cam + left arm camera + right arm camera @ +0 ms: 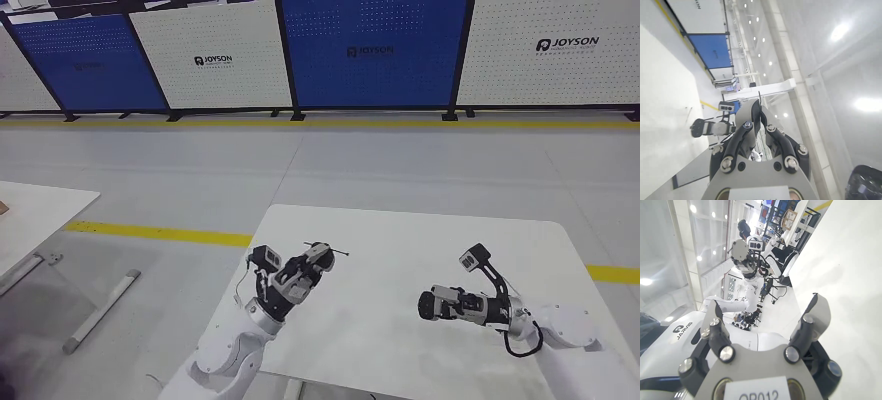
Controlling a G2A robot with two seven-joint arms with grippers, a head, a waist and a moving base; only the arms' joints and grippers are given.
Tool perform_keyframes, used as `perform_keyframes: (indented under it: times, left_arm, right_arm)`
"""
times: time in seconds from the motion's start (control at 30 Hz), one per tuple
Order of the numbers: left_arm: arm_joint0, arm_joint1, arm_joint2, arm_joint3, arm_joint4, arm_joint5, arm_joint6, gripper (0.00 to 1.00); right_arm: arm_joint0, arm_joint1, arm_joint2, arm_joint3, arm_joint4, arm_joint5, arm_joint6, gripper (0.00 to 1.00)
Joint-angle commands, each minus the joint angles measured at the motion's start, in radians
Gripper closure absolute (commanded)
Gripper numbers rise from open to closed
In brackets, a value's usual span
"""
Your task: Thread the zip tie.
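Left of centre in the top view, my left hand (312, 262) is held up above the white desk (400, 235), turned toward the middle of the frame. Its two fingers are pressed together on the zip tie (330, 248), a thin black strip whose short free end pokes out past the fingertips toward the right. In the left wrist view the zip tie (759, 97) stands out just beyond the closed pads (756, 111). I judge that I pinch it close to this end so the tip is stiff enough to aim rather than flopping.

Further right, well apart from the left hand, my right hand (426, 305) sits over the desk in the lower right part of the frame, pointing back toward the left. In the right wrist view the right hand (765, 302) has its fingers spread wide with nothing between them. I judge it faces the strip this way so that it is ready to take or steady the other part of the tie.

I cannot make out the tie's head or slot, so the threading looks not yet done.
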Motion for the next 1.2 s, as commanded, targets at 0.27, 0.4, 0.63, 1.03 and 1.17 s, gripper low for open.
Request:
perform_keyframes:
  times: [0.27, 0.4, 0.63, 1.03, 1.17]
  left_arm:
    - [0.034, 0.001, -0.021, -0.022, 0.001, -0.01, 0.004, 1.0]
    - [0.034, 0.001, -0.021, -0.022, 0.001, -0.01, 0.004, 1.0]
    - [0.033, -0.006, -0.006, -0.044, -0.044, -0.051, 0.02, 1.0]
    - [0.024, -0.007, -0.001, -0.03, -0.007, -0.034, 0.038, 1.0]
    - [-0.001, -0.006, 0.023, 0.001, 0.103, 0.036, 0.054, 1.0]
  right_arm:
    - [0.0, 0.0, 0.0, 0.0, 0.0, 0.0, 0.0, 0.0]
    - [0.0, 0.0, 0.0, 0.0, 0.0, 0.0, 0.0, 0.0]
    - [0.0, 0.0, 0.0, 0.0, 0.0, 0.0, 0.0, 0.0]
    - [0.0, 0.0, 0.0, 0.0, 0.0, 0.0, 0.0, 0.0]
    - [0.0, 0.0, 0.0, 0.0, 0.0, 0.0, 0.0, 0.0]
